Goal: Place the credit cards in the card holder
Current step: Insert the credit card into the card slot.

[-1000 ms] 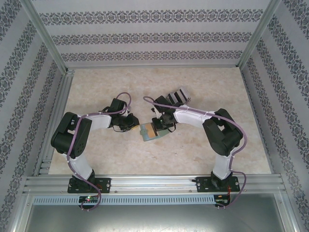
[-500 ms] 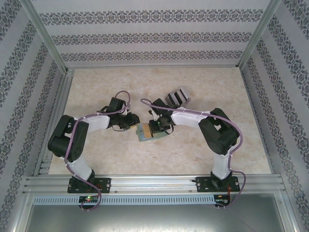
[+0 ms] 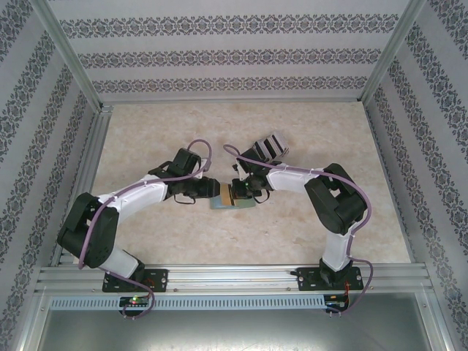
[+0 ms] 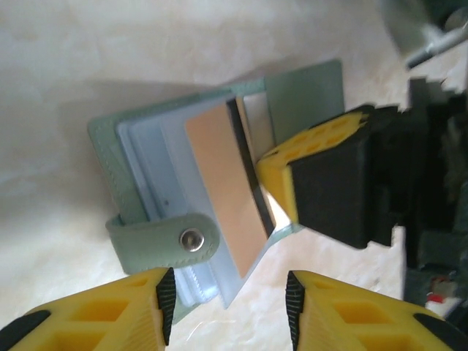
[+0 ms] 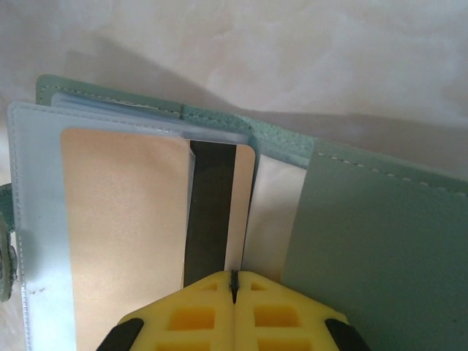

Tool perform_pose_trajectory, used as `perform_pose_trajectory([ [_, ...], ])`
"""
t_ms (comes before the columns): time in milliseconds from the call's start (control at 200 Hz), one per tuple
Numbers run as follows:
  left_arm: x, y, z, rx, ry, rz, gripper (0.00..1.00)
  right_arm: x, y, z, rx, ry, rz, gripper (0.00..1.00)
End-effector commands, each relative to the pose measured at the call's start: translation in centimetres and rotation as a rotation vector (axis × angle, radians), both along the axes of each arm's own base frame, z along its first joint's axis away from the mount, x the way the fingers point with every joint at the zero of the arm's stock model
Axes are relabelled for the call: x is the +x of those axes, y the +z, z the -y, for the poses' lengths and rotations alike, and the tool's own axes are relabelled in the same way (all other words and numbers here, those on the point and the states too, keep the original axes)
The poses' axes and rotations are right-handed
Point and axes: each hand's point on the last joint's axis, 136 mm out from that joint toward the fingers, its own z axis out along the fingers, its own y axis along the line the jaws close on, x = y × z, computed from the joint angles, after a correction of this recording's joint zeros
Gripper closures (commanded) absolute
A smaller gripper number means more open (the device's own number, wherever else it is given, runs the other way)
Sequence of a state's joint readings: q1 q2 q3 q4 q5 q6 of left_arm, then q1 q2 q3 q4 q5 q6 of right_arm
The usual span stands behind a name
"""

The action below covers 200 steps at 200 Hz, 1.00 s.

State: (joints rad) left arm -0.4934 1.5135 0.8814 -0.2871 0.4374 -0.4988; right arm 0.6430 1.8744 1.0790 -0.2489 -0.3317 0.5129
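The sage-green card holder point(image 4: 307, 95) lies open on the table, its clear sleeves up and its snap tab point(image 4: 164, 241) folded over the near edge. A brownish credit card point(image 4: 223, 186) with a dark stripe sits partly inside a sleeve, its striped end sticking out. My right gripper point(image 5: 234, 281) is shut, and its joined yellow tips rest against the card point(image 5: 124, 219) at that exposed edge. My left gripper point(image 4: 228, 307) hangs open above the holder's left end, gripping nothing. In the top view both grippers meet over the holder point(image 3: 232, 199).
A grey upright slotted rack point(image 3: 267, 146) stands just behind the right arm's wrist. Bare marbled tabletop point(image 3: 183, 234) surrounds the holder, inside an aluminium frame with patterned walls.
My left gripper has opened and reached further right toward the holder, rising higher above the table. The right gripper stayed shut at the card, shifting only slightly.
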Motion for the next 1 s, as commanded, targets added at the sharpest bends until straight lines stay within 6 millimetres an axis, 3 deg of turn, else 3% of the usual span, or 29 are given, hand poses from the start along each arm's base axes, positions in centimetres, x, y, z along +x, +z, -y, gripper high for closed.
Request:
perform_pose_trajectory([
  [0,-1.1,-0.2,-0.5,0.113,-0.073,0.023,0.51,-0.7,-1.2,0.8,-0.012,-0.021,-0.037,0.94],
  [380,0.4,-0.8,-0.8,0.298,-0.074,0.04,0.47,-0.7,-1.3,0.9,-0.004,-0.023,-0.039,0.94],
  [804,1.1,-3.5,-0.9,0.471,-0.109,0.029,0.46,-0.7,-1.2,1.0,0.0,-0.024,-0.042,0.93],
  [919,1.4,-3.8,-0.5,0.467,-0.114,0.024,0.49,-0.8,-1.2,1.0,-0.001,-0.021,-0.041,0.93],
  [994,1.5,-3.8,-0.4,0.466,-0.115,0.024,0.56,-0.8,-1.1,1.0,-0.002,-0.023,-0.041,0.93],
])
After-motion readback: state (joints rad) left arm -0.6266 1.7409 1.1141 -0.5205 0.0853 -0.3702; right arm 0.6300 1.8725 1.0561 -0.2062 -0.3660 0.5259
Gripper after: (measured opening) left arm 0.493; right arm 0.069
